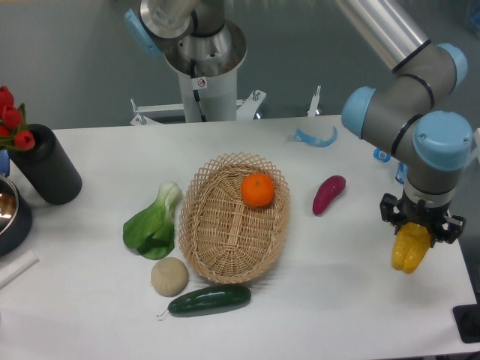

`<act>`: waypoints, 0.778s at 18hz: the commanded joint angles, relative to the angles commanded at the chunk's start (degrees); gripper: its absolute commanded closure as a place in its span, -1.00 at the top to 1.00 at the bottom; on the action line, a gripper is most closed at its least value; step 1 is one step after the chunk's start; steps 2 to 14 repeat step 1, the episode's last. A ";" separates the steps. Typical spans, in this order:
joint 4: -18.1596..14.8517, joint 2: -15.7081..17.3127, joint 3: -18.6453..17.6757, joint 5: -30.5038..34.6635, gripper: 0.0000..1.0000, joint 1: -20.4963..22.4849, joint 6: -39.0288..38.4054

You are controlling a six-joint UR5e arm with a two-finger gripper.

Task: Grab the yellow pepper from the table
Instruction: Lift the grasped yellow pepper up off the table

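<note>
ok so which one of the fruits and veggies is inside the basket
The round orange fruit. It alone lies in the wicker basket; the others lie on the table, except the yellow pepper in the gripper.

Glossy yellow pepper [410,251], matte white table [345,300], rough woven wicker basket [225,232].

Yellow pepper [410,250], orange fruit [258,190], tan woven basket [225,240], white table [337,285].
</note>
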 joint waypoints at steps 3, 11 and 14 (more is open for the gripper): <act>-0.52 0.17 0.00 0.09 -0.44 0.09 0.00; -0.52 0.17 0.00 0.09 -0.44 0.09 0.00; -0.52 0.17 0.00 0.09 -0.44 0.09 0.00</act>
